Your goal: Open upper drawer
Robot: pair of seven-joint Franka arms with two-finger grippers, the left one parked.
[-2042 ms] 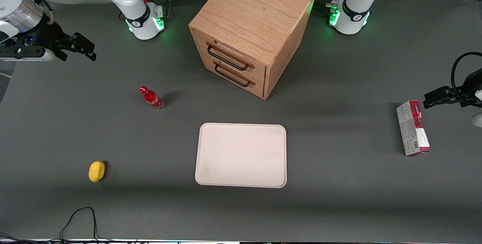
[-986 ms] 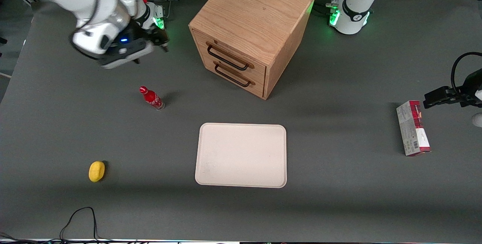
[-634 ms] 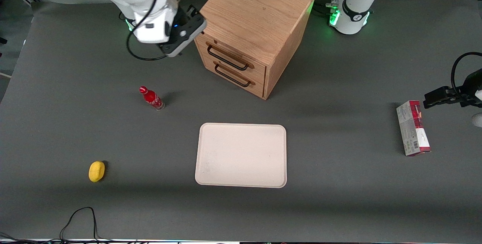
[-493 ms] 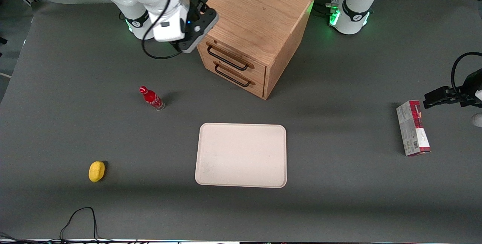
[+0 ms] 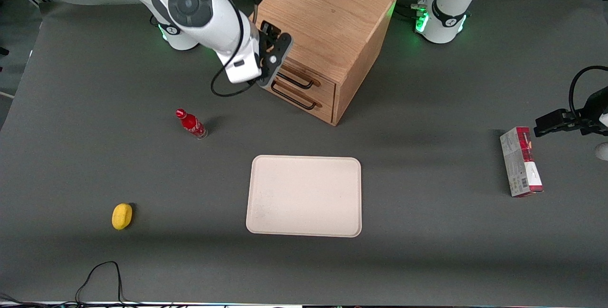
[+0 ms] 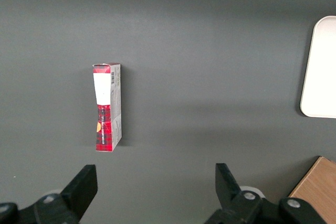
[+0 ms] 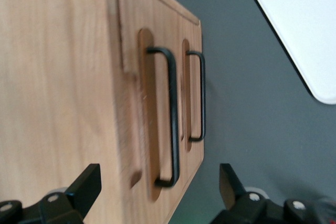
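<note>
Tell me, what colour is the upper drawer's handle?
Black, on the upper drawer; clearest in the right wrist view.

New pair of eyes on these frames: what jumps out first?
The oak cabinet with the working arm's gripper at the upper drawer, fingers spread wide with the dark handle in line between them, drawer shut. Nearer the front camera lies the pale tray; a red bottle stands toward the working arm's end of the table.

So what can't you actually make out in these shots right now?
- Upper drawer: front view, the arm and pincer cover part of its handle.
- Contact with the upper handle: wrist view shows open fingers, not touching it.
- Drawer contents: both shut.
- Red box: print too small.
</note>
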